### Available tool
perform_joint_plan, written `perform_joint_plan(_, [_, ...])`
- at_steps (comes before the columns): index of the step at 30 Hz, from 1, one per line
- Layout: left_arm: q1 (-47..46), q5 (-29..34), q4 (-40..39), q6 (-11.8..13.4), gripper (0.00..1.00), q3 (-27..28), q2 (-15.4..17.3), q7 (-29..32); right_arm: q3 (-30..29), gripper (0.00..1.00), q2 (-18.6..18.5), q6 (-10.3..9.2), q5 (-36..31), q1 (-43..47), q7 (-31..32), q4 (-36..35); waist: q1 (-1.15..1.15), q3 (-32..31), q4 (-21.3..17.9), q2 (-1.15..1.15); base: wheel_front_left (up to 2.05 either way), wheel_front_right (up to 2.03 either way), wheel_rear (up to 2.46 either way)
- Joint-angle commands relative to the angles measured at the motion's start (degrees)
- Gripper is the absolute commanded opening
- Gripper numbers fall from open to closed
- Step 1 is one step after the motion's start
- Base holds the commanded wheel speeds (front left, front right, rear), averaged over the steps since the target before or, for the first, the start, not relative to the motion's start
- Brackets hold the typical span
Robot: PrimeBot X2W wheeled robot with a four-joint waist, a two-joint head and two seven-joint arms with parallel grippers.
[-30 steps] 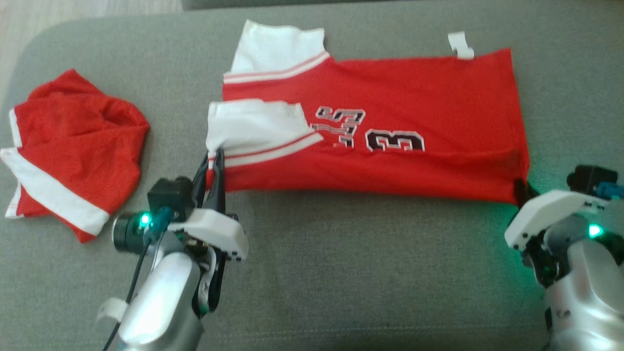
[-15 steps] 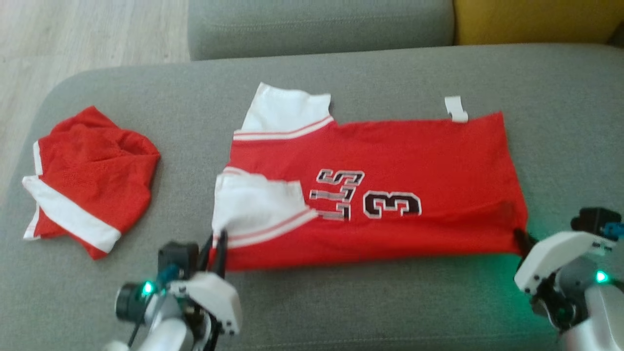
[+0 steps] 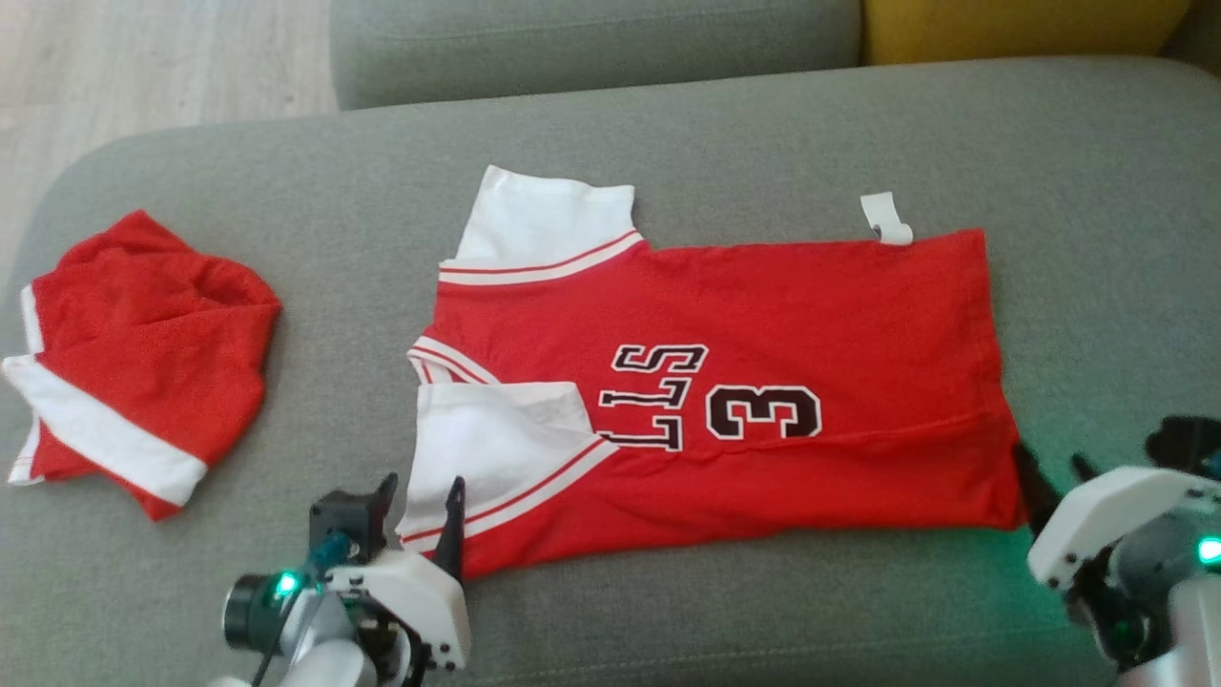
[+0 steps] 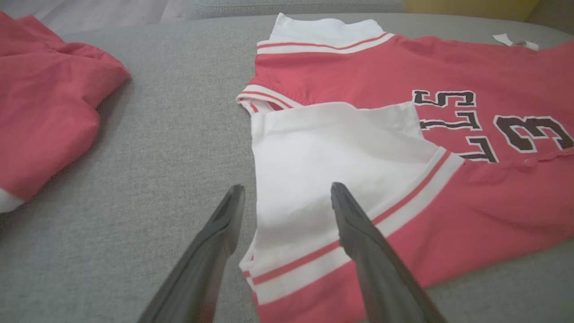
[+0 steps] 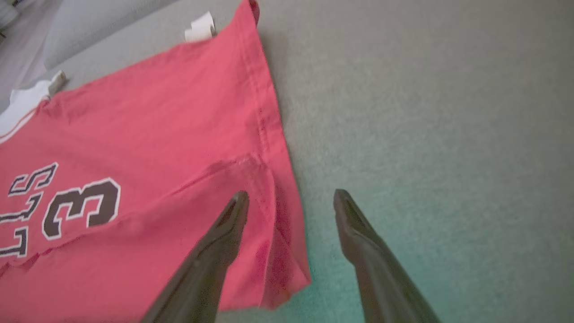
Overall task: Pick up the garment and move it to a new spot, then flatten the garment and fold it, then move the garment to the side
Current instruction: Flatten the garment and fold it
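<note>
The garment (image 3: 763,324) is a red jersey with white sleeves and a black "3", spread sideways on the grey sofa seat (image 3: 668,611). Its near long edge is folded over onto the body, and the near white sleeve (image 4: 332,152) lies across the chest. My left gripper (image 3: 422,491) is open at that sleeve's corner; in the left wrist view its fingers straddle the sleeve's edge (image 4: 287,190) without pinching it. Open too, my right gripper (image 3: 1054,472) hovers at the jersey's near hem corner (image 5: 289,197), one finger over the cloth (image 5: 148,134) and one over the seat.
A second red and white garment (image 3: 143,353) lies crumpled at the seat's left end. The sofa's grey back cushion (image 3: 591,38) and a yellow cushion (image 3: 1021,24) are behind. Wooden floor (image 3: 143,57) shows at the far left. A white tag (image 3: 885,218) sticks out of the jersey's far edge.
Both grippers have gone from shut on the jersey's near corners to open, and the cloth now lies released on the seat. The head camera has shifted.
</note>
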Motion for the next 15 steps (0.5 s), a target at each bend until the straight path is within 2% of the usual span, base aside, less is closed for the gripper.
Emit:
perform_joint_plan(1, [-3.9,0.3,-1.5,0.5,1.0,1.9,1.2,-0.5,0.6,1.0,-0.6,0.37,-0.6,-3.0,-1.2,-2.7,0.0,0.4,-0.4,0.0,0.0,0.0,0.0])
perform_joint_plan(9, [-9.1,0.3,-3.9,1.7,1.0,5.1,3.4,-2.6,0.9,1.0,0.2,0.37,-4.9,-8.2,-8.9,-6.6,0.0,3.0,-2.0,0.0,0.0,0.0,0.0])
perform_joint_plan(12, [-13.0,0.6,-5.8,1.1,1.0,5.7,4.3,-2.7,1.9,1.0,0.1,0.37,-6.0,-10.3,-12.0,-7.7,0.0,4.3,-2.6,0.0,0.0,0.0,0.0])
perform_joint_plan(15, [-18.2,0.9,-6.8,-0.8,1.0,5.7,5.5,-1.3,3.6,1.0,-0.3,0.37,-6.8,-12.6,-14.6,-8.6,0.0,6.2,-3.4,0.0,0.0,0.0,0.0])
